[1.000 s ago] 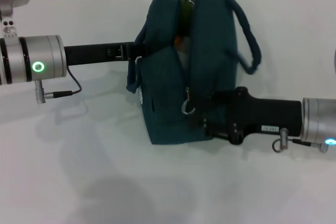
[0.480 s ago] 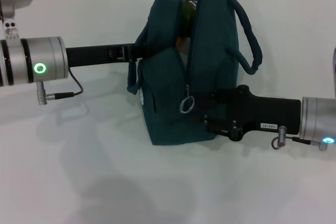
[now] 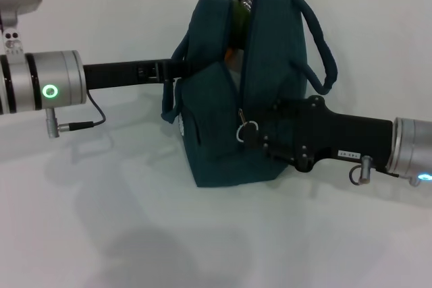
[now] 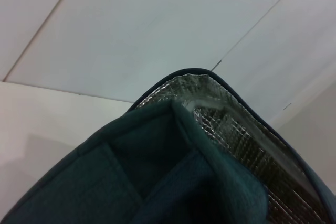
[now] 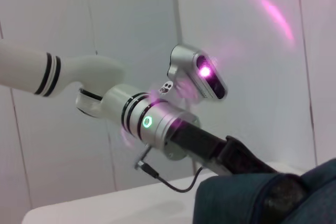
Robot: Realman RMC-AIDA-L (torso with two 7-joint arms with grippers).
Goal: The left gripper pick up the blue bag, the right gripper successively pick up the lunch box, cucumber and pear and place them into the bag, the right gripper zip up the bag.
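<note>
- Left end effector (image 3: 177, 67): black, on a silver arm with a green glowing ring; reaches in level from the left and meets the upper left side of the blue bag. Its tips are hidden among the fabric and near handle, so whether they pinch the cloth cannot be told.
- Blue bag (image 3: 216, 139): dark teal, standing upright on the white tabletop (image 3: 121, 220) between the two end effectors. The top is gaping; silver foil lining (image 4: 236, 135) shows inside the rim in the left wrist view. One loop handle arches over on the side towards the right end effector.
- Cucumber (image 3: 239, 10): a dark green end shows in the bag's open mouth, above the left end effector's contact point.
- Pear (image 3: 230, 52): a small orange patch visible in the opening, just below the cucumber.
- Lunch box: not made out in these views.
- Zipper ring pull (image 3: 248, 131): metal ring hanging on the bag's front, directly at the tip of the right end effector.
- Right end effector (image 3: 251, 137): black housing with white label, coming in from the right, low against the bag's front; tips half open at the ring pull.
</note>
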